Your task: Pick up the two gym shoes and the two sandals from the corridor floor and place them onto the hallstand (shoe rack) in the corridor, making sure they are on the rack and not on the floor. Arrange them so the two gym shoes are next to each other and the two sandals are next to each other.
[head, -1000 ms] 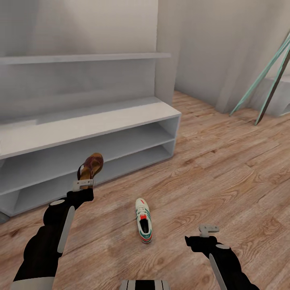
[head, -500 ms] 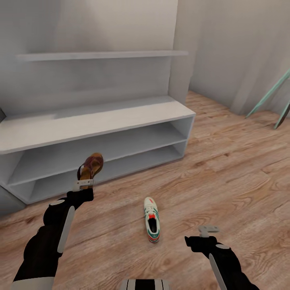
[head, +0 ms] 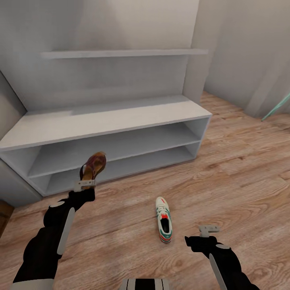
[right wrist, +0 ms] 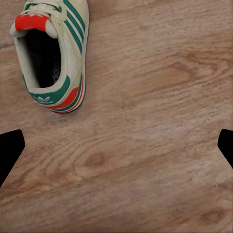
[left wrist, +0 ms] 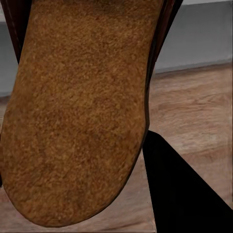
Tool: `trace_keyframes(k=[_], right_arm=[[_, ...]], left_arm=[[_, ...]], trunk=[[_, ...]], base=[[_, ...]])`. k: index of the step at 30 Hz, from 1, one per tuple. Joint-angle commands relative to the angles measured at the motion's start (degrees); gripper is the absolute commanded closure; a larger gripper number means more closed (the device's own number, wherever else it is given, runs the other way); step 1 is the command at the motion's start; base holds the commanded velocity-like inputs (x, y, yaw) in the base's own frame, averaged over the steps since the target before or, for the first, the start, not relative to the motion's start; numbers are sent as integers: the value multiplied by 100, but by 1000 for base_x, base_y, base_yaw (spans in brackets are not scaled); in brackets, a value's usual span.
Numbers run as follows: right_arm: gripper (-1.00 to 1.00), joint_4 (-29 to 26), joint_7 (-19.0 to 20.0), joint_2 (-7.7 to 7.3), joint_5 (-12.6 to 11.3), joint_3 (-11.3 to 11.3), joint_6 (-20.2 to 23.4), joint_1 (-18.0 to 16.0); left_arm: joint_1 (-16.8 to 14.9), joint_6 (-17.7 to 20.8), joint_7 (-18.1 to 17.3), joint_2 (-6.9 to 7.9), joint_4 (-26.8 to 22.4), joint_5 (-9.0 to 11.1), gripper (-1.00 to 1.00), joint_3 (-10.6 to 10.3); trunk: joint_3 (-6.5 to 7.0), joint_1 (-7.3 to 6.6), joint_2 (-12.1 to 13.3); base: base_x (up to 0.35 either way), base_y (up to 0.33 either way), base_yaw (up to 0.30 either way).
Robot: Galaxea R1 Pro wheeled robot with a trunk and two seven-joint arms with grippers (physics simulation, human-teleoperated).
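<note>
Right gripper (head: 208,230) low over the floor (head: 241,181), fingers spread wide, nothing between them. Sneaker (head: 164,219) just left of it, lying flat on the planks. Left gripper (head: 84,185) clamped on a sandal (head: 93,166), apparently by the heel, tan sole facing the wrist camera (left wrist: 77,111). Beyond, shoe rack (head: 100,125), shelves bare. Whole view swung since earlier: rack and sneaker now sit further right in frame; arms unchanged.

Pale walls (head: 121,24); teal pole (head: 276,110)
</note>
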Motion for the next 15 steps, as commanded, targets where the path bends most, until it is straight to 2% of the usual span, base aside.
trace_keyframes(k=[1, 3, 4, 5, 7, 10, 13, 15], right_arm=[[-100, -7, 1, 0, -1, 1, 27, -2], [-100, -6, 1, 0, -1, 2, 23, -2], [-100, -5, 1, 0, -1, 3, 22, -2], [-100, -6, 2, 0, -1, 3, 21, -2], [-100, -6, 2, 0, -1, -9, 20, -2], [-100, -4, 2, 0, -1, -13, 16, -2], [-100, -4, 2, 0, -1, -14, 13, -2], [-100, -3, 2, 0, -1, -15, 12, -2]], left_arm=[[26, -88, -125, 13, 31, -26, 100, 7], [112, -586, -418, 49, 215, -34, 100, 6], [164, -1254, -741, 87, 481, -45, 100, 6], [175, -1454, -838, 101, 570, -47, 100, 8], [205, -2190, -1318, 213, 951, -60, 100, 13], [215, -2533, -1929, 351, 1153, -44, 100, 17], [218, -2741, -2282, 394, 1253, -35, 100, 22], [219, -2849, -2377, 404, 1297, -33, 100, 23]], trunk=[[-4, -1, -2], [-5, -1, -2], [-5, -1, -2], [-5, -1, -2], [-5, -1, -2], [-5, -1, -2], [-5, -1, -2], [-5, -1, -2]], base=[[0, 22, 5], [0, 12, 3], [0, 6, 1], [0, 5, 1], [0, 2, 1], [0, 0, 0], [0, 0, 0], [0, 0, 0]])
